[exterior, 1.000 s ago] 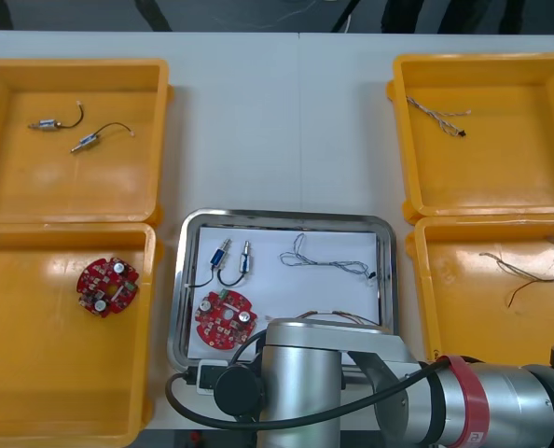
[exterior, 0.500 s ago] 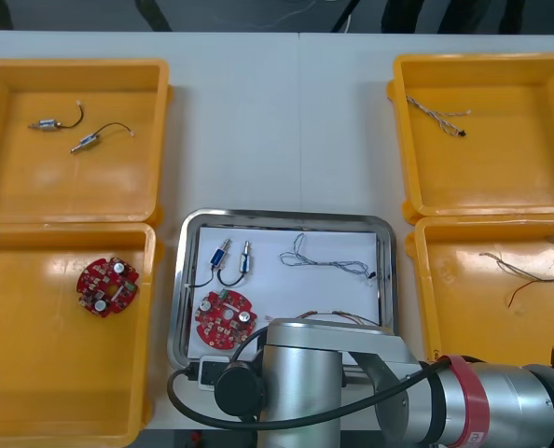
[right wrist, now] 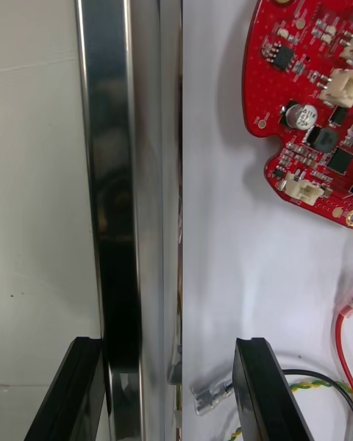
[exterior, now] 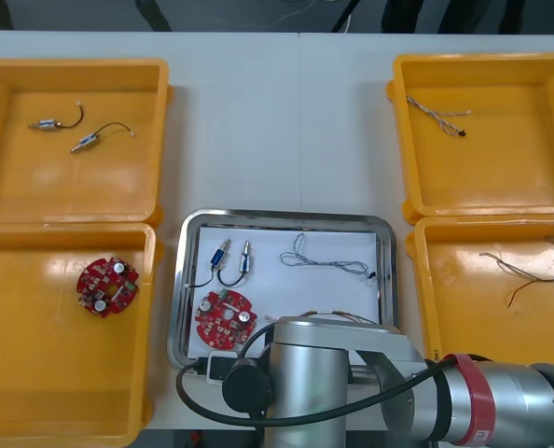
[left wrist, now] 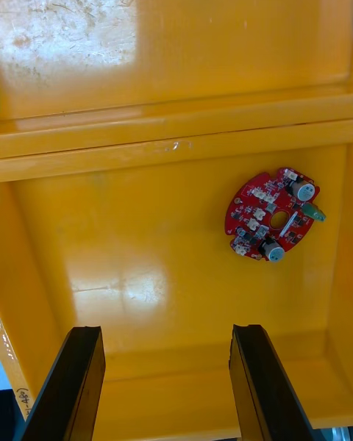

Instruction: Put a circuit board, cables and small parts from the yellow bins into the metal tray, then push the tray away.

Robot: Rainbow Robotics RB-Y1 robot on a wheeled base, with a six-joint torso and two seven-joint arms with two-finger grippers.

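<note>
Both released — straddles rim of metal tray (right wrist: 110,154) with right gripper (right wrist: 168,356); holds left gripper (left wrist: 165,342) over yellow bin with circuit board (left wrist: 272,215) in it.

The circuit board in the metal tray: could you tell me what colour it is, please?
The circuit board is red; the right wrist view shows it best.

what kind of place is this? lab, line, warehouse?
Most likely a lab kitting bench: a light table with four yellow bins of sorted parts, and a metal tray holding a circuit board, cables and small metal parts. Right gripper straddles the tray's rim; left gripper hovers over a bin.
</note>
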